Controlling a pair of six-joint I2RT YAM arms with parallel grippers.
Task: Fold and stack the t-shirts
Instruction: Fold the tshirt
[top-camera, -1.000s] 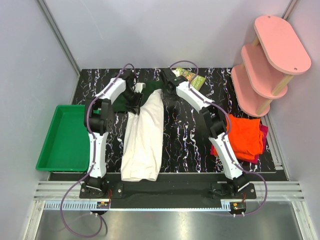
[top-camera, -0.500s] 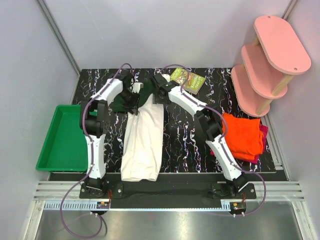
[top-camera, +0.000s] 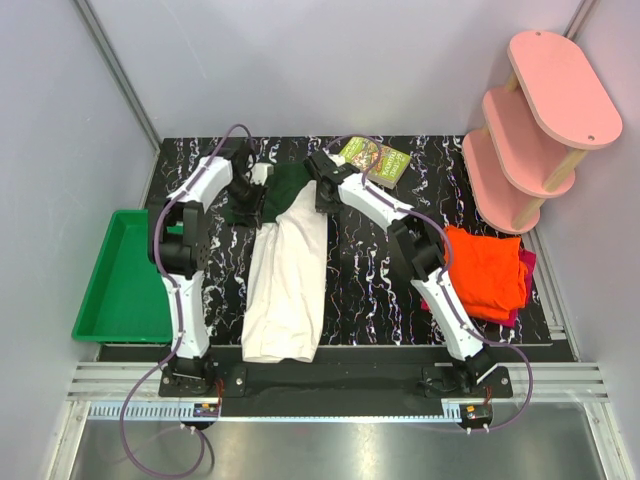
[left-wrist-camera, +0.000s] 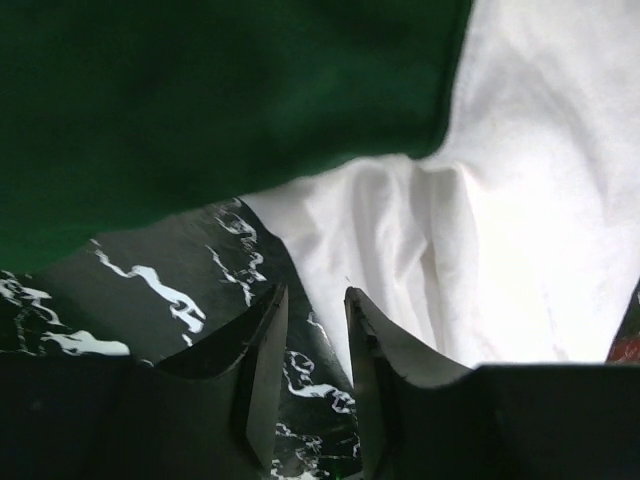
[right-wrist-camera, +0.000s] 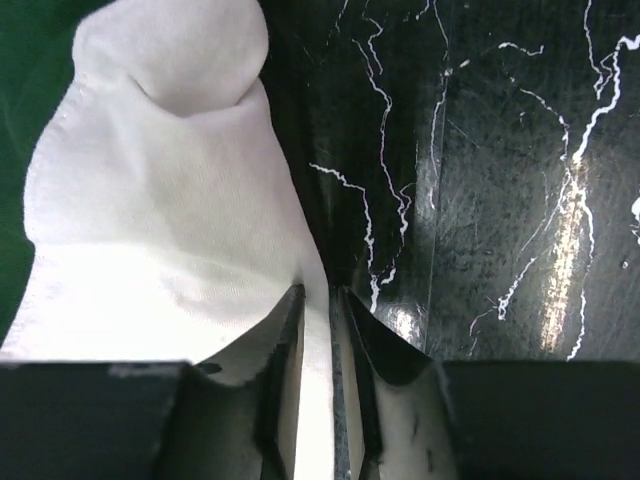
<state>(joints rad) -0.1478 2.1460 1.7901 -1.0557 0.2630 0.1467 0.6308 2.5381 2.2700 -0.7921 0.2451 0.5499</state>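
Within right gripper (right-wrist-camera: 322, 295), cream-white t-shirt (right-wrist-camera: 170, 220) edge

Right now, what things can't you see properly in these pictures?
- Magenta-red shirt: top view, nearly all of it lies under the orange shirt.
- Book cover words: top view, too small to read.
- White shirt: both wrist views show only a corner; the frame edges cut off the rest.

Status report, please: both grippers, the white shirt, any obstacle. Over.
Right gripper closing on cream-white t-shirt, far edge. Left gripper at its green sleeve, grip unclear. Shirt lies lengthwise on table. Green book close beyond right gripper.
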